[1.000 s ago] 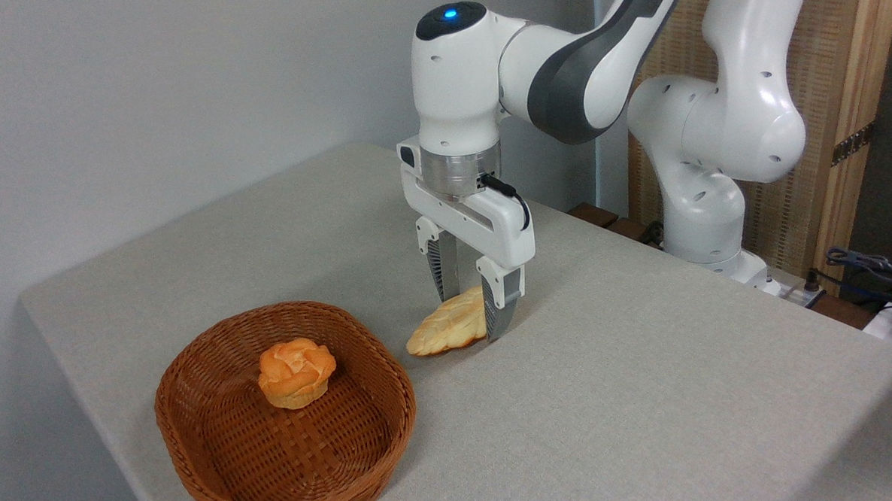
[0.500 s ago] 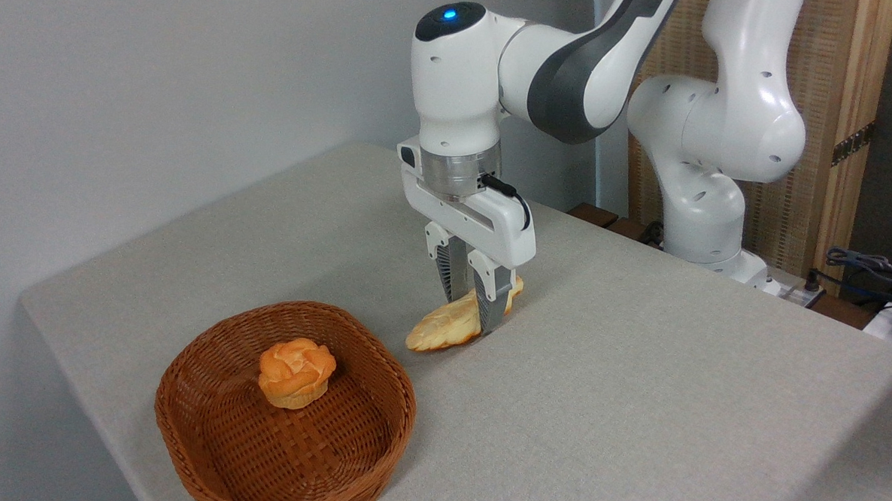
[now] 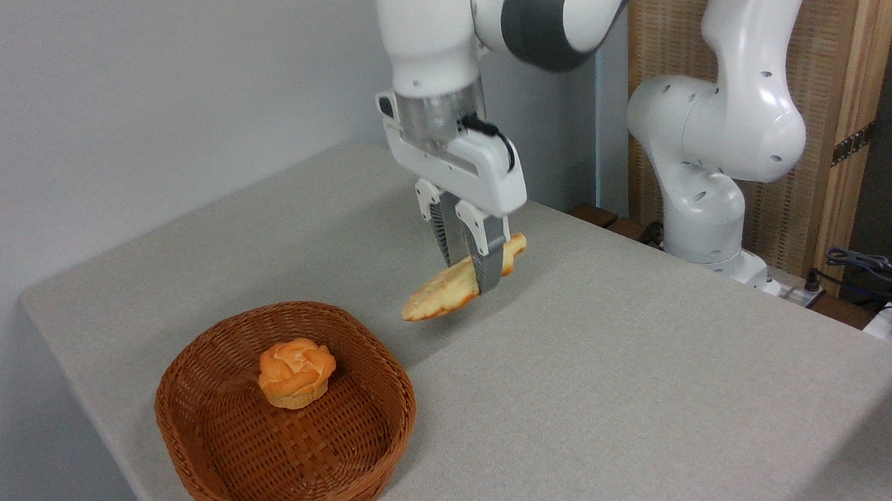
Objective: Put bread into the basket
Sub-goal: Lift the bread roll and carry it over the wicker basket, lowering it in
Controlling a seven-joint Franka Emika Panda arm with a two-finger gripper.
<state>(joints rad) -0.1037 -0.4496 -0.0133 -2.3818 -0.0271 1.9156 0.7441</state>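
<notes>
The white two-finger claw (image 3: 475, 268) of the white and grey robot arm (image 3: 556, 20) is clamped on the long, pale golden braided bread (image 3: 448, 288), gripping it nearer its right, far end; the ribbed grey fingers (image 3: 486, 260) press in from both sides, and the front one hides part of the loaf; the bread hangs in the air, clear of the light grey cloth-covered worktop (image 3: 610, 379), tilted so that its left pointed end sits lower and its right end pokes out higher past the fingers; a soft shadow lies on the worktop beneath it. The brown woven wicker basket (image 3: 350, 465), a rounded oval with low sides, stands near the front left corner of the worktop, down and to the left of the held loaf and apart from it; the bread is outside the basket, its lower tip above the bare worktop just beyond the basket's far right rim; inside the basket, towards its back, rests a small round orange rose-shaped bun (image 3: 296, 373). The arm's white base (image 3: 708, 216) stands at the far right edge of the worktop; behind it is a wooden-framed woven panel (image 3: 830, 91); dark cables (image 3: 868, 266) lie at the right.
</notes>
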